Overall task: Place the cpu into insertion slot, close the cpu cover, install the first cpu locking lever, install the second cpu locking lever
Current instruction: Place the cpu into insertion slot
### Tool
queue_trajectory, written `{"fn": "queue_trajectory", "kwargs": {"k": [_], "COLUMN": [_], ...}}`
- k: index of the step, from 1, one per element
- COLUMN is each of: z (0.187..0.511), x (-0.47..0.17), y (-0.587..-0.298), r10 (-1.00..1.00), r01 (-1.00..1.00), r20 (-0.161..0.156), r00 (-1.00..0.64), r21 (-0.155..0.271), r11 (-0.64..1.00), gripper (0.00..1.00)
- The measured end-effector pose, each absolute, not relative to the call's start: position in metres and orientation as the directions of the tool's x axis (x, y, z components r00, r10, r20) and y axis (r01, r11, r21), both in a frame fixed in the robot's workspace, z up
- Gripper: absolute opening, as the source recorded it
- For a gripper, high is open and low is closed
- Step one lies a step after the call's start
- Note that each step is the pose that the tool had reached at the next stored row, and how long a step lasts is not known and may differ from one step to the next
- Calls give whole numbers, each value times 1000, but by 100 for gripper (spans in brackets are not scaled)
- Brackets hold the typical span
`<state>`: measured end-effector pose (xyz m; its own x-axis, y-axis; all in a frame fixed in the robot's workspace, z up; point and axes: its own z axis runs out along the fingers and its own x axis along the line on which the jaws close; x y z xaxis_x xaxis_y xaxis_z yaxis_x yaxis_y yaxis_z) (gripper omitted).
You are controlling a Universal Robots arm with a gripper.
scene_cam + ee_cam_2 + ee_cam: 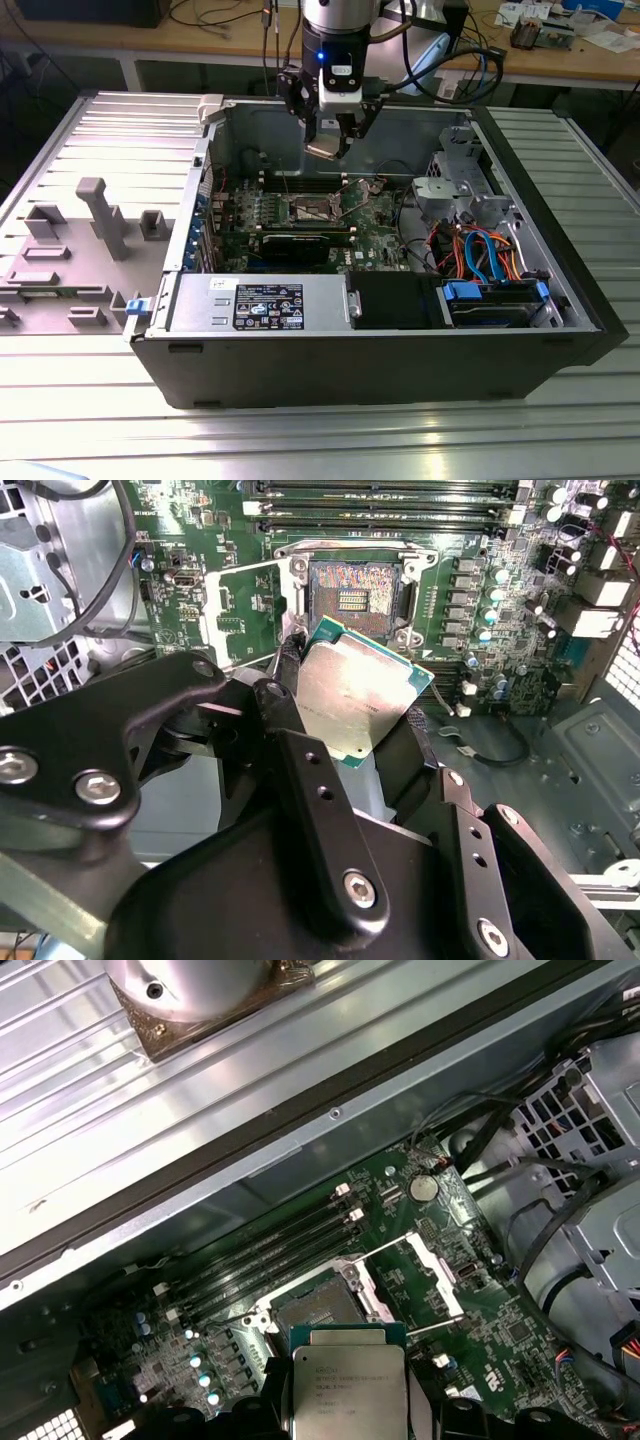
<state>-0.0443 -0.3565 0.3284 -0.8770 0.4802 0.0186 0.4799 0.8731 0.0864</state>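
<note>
Gripper (331,143) is pinching cpu (360,695), hovering apart from insertion slot (312,210) lying at its 6 o'clock, exterior view.

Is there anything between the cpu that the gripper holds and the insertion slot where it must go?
Nothing visible does. The gripper holds the cpu above the green board; the insertion slot shows its dark pin field bare, and the cpu cover is swung aside, off the slot.
</note>
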Motion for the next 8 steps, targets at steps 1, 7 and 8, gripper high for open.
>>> {"fn": "queue_trajectory", "kwargs": {"k": [1,7,8], "z": [328,328,328], "x": [-44,-44,-44], "y": [-357,-357,-357], "r10": [481,489,491], "r01": [481,489,491], "r20": [19,19,19], "r00": [-876,-872,-871], "r21": [86,86,86], "r11": [872,868,867], "gripper": [55,55,55]}}
